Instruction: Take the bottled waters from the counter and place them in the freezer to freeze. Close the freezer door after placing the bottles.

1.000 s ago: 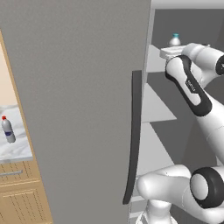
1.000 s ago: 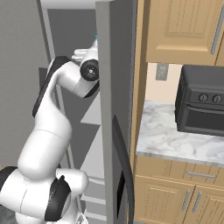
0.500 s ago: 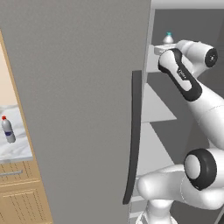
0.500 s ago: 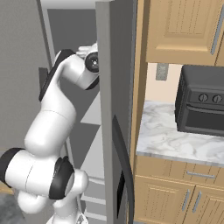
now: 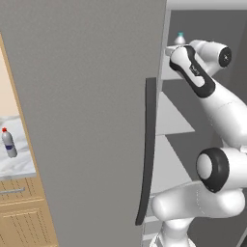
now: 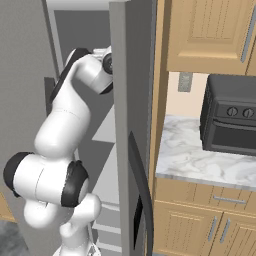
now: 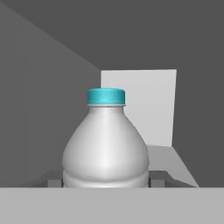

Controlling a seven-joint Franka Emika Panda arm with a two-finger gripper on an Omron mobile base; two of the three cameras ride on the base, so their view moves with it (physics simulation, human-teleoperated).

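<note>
The end effector (image 7: pixel 105 181) pinches the teal-capped water bottle (image 7: pixel 105 144) at its body, inside the freezer (image 5: pixel 202 29) above an upper shelf. It looks light, smooth and slightly squashy. The red-capped bottle (image 5: pixel 8 143) stands near the tabletop (image 5: pixel 17 164) front edge.

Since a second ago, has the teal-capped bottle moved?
Yes. The teal-capped bottle has gone up and left toward the freezer door edge, deeper into the freezer.

Glossy white arm (image 5: pixel 226 116), rounded links, dark joints
</note>
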